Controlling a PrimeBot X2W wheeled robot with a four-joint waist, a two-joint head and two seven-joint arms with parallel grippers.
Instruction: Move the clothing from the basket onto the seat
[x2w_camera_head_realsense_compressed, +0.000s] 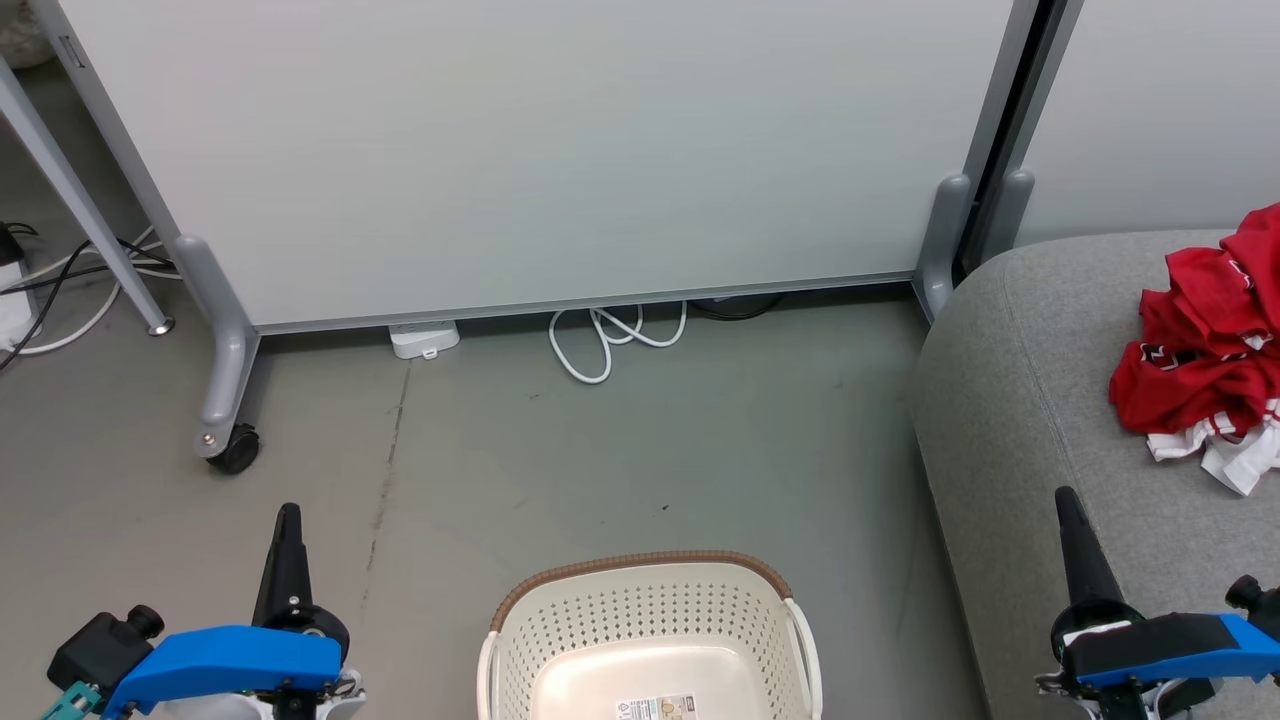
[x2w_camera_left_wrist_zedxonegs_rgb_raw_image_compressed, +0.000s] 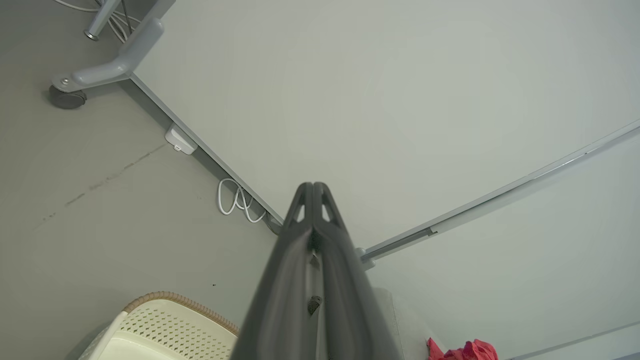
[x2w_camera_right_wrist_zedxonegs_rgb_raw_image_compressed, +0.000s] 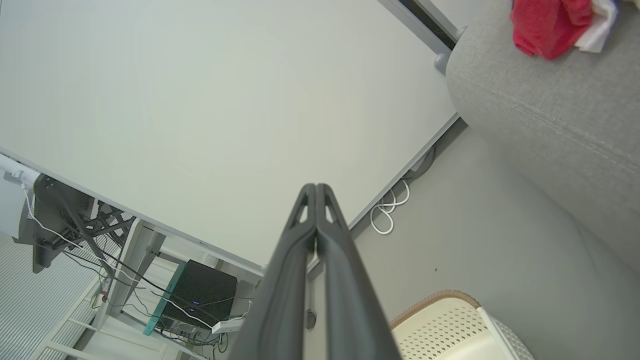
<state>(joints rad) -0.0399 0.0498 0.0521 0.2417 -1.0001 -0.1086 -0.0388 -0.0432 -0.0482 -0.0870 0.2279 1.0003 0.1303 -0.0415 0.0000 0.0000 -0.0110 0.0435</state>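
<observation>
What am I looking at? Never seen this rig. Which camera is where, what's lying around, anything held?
A wheeled two-armed robot. The wide picture is its head camera looking down: left gripper lower left, right gripper lower right. The other two come from wrist cameras looking along each gripper's dark fingers. Both grippers are shut, holding nothing. The basket stands on the floor, no clothes visible inside; the red clothing lies on the grey seat. Behind: a white partition.
</observation>
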